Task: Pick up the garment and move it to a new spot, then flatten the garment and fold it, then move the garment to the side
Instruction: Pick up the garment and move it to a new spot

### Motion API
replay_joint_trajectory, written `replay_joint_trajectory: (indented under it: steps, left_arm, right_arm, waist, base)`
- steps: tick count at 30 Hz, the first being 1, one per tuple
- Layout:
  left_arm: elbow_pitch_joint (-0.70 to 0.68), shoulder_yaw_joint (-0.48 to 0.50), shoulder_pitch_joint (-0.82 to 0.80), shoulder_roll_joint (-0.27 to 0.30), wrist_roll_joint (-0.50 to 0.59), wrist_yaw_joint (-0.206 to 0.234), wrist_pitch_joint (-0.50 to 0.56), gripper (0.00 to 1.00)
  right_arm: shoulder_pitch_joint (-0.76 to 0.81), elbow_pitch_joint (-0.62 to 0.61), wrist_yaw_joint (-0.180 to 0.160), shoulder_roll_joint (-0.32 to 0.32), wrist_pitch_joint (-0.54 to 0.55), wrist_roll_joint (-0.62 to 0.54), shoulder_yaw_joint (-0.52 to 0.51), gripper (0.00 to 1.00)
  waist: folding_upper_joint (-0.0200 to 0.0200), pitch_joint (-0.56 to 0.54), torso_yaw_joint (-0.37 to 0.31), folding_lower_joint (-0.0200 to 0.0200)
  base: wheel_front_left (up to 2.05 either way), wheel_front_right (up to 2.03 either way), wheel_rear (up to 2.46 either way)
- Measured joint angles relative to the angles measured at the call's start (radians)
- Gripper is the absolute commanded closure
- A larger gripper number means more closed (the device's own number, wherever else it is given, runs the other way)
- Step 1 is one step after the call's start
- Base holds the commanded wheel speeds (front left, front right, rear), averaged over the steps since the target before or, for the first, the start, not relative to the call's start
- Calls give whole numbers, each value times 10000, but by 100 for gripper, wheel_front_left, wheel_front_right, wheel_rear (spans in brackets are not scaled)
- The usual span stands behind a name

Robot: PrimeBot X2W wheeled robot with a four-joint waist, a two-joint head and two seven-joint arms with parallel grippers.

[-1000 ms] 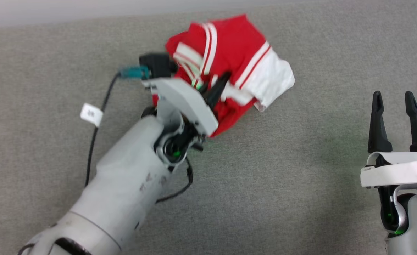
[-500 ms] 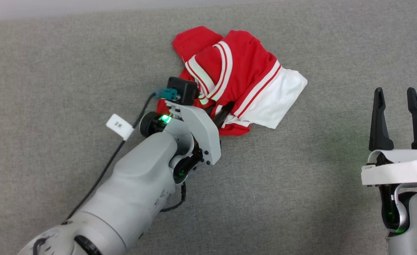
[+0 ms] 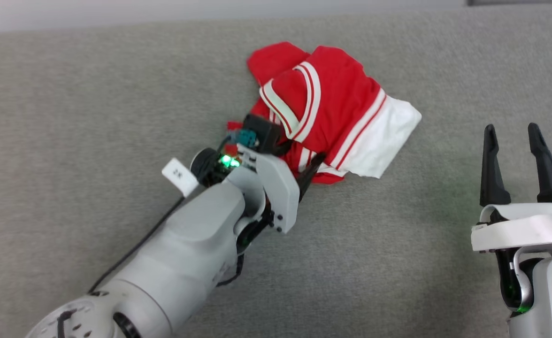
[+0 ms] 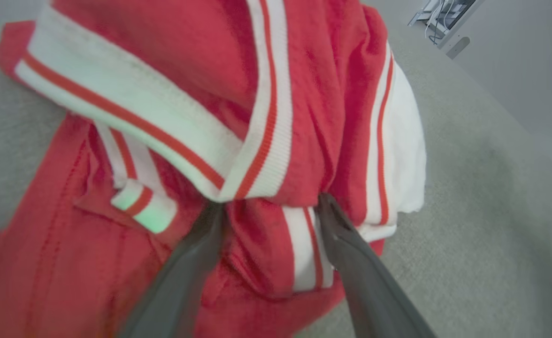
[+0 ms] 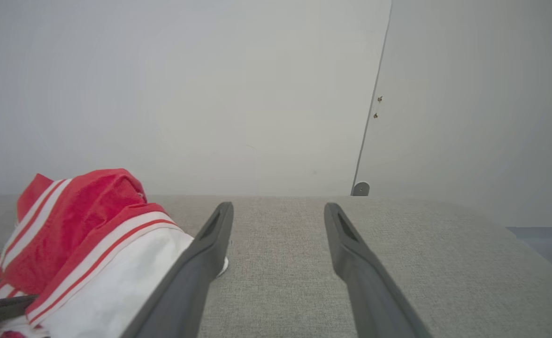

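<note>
The garment [image 3: 337,98], a red jersey with white sleeves and red-white striped trim, lies crumpled on the grey cloth surface [image 3: 398,244] at upper centre. Its chest lettering is hidden in the folds. My left gripper [image 3: 299,157] is pushed into the garment's near edge. In the left wrist view the left gripper [image 4: 269,204] stands open, its fingers wide apart with bunched red cloth [image 4: 276,94] between them and their tips under a striped fold. My right gripper [image 3: 510,129] is open and holds nothing, a little to the right of the white sleeve [image 5: 116,277]; the right gripper [image 5: 278,206] points at bare surface.
A black cable with a white tag [image 3: 180,176] runs along my left arm. The surface's far edge [image 3: 116,26] meets a pale wall at the top. Bare grey cloth stretches left, right and in front of the garment.
The garment, held up and bunched a second ago, has come down and now lies crumpled on the surface. My left arm has lowered with it. The right gripper has stayed put.
</note>
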Motion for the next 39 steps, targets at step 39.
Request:
replay_joint_trajectory:
  steps: [39]
  left_arm:
    - [-7110,8529,9193,2698,5336,1582,-1244,0]
  right_arm:
    - [3472,-370,0,-757,1561,-453,-1486,0]
  waist:
    - [0,-3128,3500,-1]
  base:
    - [0,0,0]
